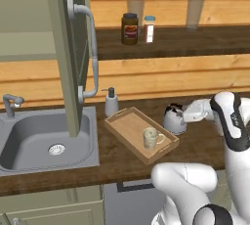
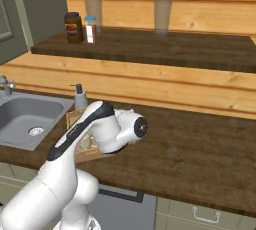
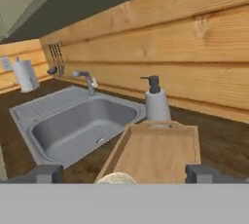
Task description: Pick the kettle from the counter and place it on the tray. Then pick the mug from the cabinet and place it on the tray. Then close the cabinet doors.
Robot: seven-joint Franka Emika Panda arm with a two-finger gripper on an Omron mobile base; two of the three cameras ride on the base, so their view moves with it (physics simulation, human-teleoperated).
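Gripper [image 3: 121, 173] with its jaws spread wide and nothing between them, the two dark fingertips [image 3: 43, 173] standing far apart at the lower corners of the hand view. Between the tips, and extending forward from them, lies the tray [image 3: 160, 152], a light wooden rectangle with a low rim; the cream top of the mug [image 3: 115, 178] sits just ahead of the jaws, close to their midline, and untouched by either tip. In the left base view the mug [image 1: 152, 138] stands upright on the tray [image 1: 128, 126], toward its near right corner, handle to the right. The kettle [image 1: 174, 119] rests on the dark wooden counter [image 1: 205, 143] just outside the tray's right edge, directly under the white hand, so that it lies behind the jaws rather than between them; whether the hand touches its dark handle cannot be told. Beyond the far end of the tray, ahead of the jaws, stands a white soap dispenser [image 3: 156, 102], and to the left of that the grey sink [image 3: 78, 123] with its tap [image 3: 86, 81]. One cabinet door [image 1: 68, 48] hangs open above the sink, its curved grey handle [image 1: 90, 48] facing the arm. On the upper shelf [image 2: 150, 46] stand a dark jar [image 1: 130, 28] and a small white-labelled bottle [image 1: 149, 29], well apart from the gripper
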